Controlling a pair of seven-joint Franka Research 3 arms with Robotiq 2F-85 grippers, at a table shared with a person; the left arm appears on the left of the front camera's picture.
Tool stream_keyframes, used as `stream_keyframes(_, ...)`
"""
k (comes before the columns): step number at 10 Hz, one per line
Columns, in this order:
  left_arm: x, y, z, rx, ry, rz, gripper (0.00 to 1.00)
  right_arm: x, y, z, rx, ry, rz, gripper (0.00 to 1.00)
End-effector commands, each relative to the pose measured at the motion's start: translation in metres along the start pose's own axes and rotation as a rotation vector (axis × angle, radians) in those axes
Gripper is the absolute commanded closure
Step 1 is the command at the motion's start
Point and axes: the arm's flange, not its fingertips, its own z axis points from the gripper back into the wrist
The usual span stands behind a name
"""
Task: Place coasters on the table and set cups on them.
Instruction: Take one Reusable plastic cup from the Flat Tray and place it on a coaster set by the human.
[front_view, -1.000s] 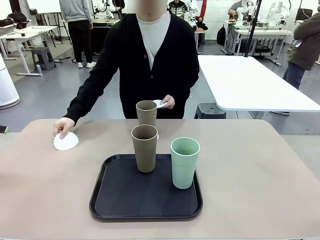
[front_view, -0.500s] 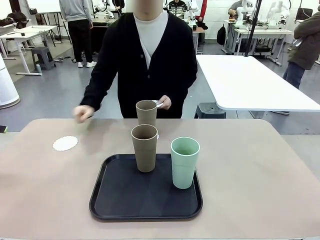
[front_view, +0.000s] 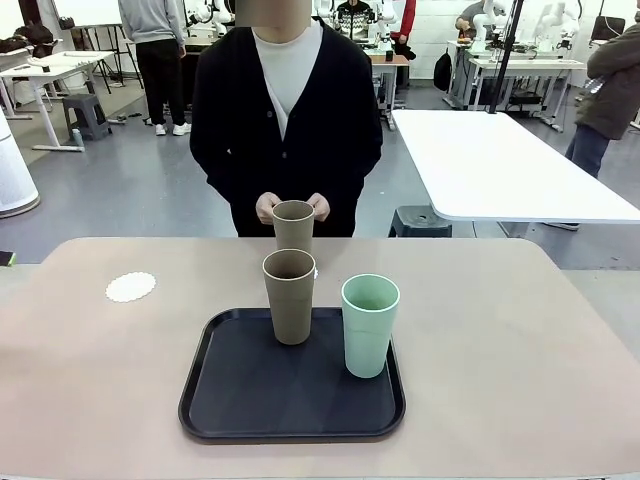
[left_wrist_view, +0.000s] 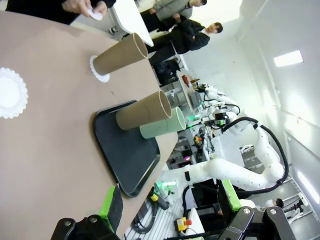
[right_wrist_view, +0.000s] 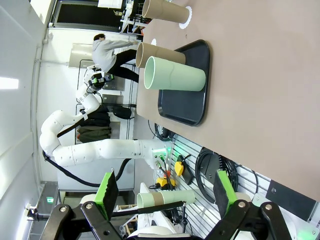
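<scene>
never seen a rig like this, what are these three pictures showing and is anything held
Two robot arms share a large beige tabletop with a person. One picture looks across from between the arms; the other two come from wrist cameras, showing the left gripper and right gripper, both open and empty. A black rounded-square tray carries a tan-brown tumbler and a pale mint tumbler. Another tan tumbler stands on a lacy white paper doily; a second doily lies bare.
</scene>
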Motion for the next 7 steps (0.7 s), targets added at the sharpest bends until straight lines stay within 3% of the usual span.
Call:
stream_keyframes(1,0.0,-0.001,0.002,-0.007,-0.004,-0.008,0.0,0.002,0.001,0.0,0.024,-0.011,0.018,0.0)
stream_keyframes(3,0.0,0.0,0.0,0.0,0.0,0.0,0.0,0.002,0.001,0.0,0.024,-0.011,0.018,0.0)
stream_keyframes(4,0.027,-0.021,-0.009,0.128,0.031,-0.092,0.0,0.002,0.001,0.0,0.024,-0.011,0.018,0.0)
stream_keyframes(7,0.073,-0.106,-0.086,0.511,0.261,-0.59,0.0,0.002,0.001,0.0,0.024,-0.011,0.018,0.0)
